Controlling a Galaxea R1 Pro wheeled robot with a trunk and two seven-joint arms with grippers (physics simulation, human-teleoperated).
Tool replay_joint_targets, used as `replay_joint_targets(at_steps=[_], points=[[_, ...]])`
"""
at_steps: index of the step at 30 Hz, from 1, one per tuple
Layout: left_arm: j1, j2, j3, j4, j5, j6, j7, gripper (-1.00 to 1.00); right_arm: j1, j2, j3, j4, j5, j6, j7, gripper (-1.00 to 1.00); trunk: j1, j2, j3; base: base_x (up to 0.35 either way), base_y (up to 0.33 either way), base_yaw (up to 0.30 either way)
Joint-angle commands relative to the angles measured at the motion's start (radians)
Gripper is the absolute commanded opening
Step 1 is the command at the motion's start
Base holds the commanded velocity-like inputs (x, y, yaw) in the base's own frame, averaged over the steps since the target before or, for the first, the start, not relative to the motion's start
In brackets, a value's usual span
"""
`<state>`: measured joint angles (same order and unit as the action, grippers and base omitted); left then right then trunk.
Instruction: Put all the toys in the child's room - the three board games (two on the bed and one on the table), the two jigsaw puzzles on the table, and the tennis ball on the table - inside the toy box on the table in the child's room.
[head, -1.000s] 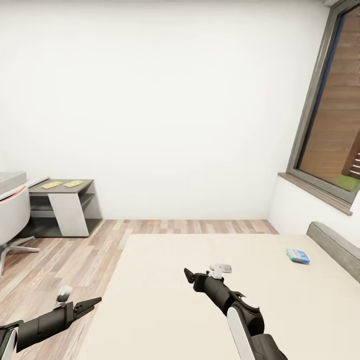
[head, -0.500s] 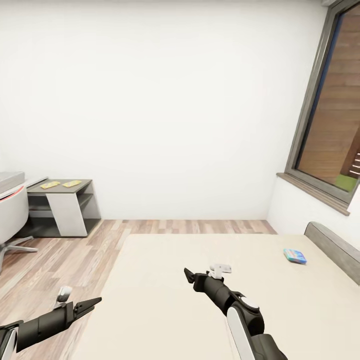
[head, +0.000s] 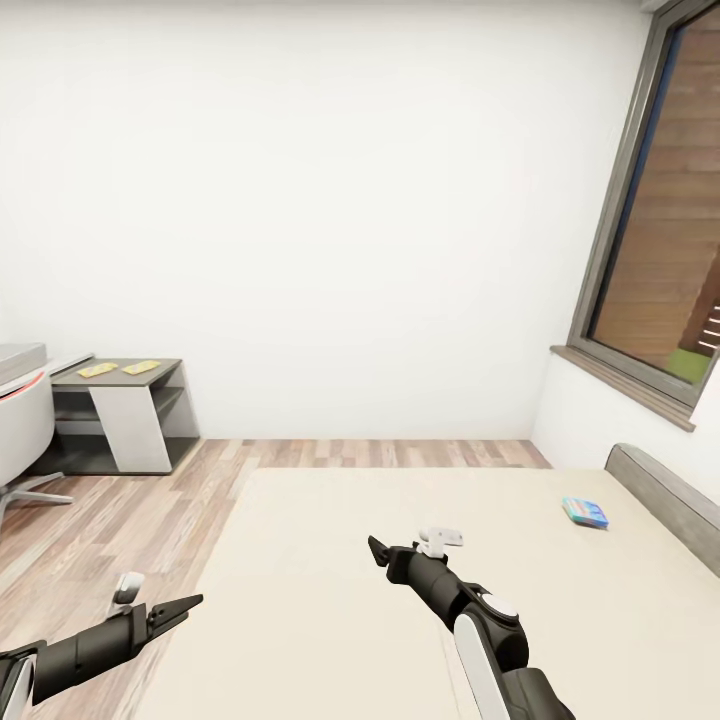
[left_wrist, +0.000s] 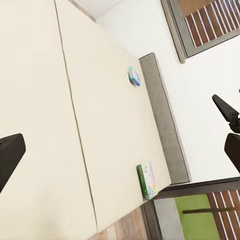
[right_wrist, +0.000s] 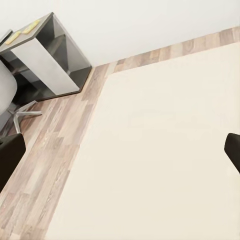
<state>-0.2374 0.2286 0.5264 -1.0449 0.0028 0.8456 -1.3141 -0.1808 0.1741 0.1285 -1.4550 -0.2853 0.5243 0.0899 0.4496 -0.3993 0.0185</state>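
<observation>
A small blue board game (head: 585, 512) lies on the beige bed (head: 350, 520) near the grey headboard (head: 660, 492). The left wrist view shows the same blue box (left_wrist: 133, 76) and a white-and-green board game (left_wrist: 147, 180), both beside the headboard (left_wrist: 165, 125). My left gripper (head: 175, 608) hangs open over the floor at the bed's left side. My right gripper (head: 378, 550) is open above the middle of the mattress, far from both boxes. In each wrist view the fingers (left_wrist: 10, 156) (right_wrist: 9, 156) stand wide apart with nothing between them. The toy box and tennis ball are out of view.
A dark grey cabinet (head: 130, 415) with two flat yellow jigsaw puzzles on top stands against the back wall at the left. A white swivel chair (head: 20, 430) sits at the far left on the wood floor (head: 120, 520). A large window (head: 660, 230) fills the right wall.
The whole picture has drifted slightly left, so the camera has moved. Both arms hold the same pose and both grippers stay open.
</observation>
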Motion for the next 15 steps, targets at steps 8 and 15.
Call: replay_joint_targets(at_steps=[8,15], points=[[0.0,0.0,0.001,0.0,0.0,0.011,-0.004,1.0,0.0,0.0,-0.001,-0.001,-0.002,0.005,0.002,1.0,0.0,-0.001,0.0,0.0,-0.004,0.0],[0.0,0.0,0.0,0.0,0.0,0.011,-0.004,1.0,0.0,0.0,-0.001,-0.001,-0.002,0.005,0.002,1.0,0.0,-0.001,0.0,0.0,0.0,0.0]])
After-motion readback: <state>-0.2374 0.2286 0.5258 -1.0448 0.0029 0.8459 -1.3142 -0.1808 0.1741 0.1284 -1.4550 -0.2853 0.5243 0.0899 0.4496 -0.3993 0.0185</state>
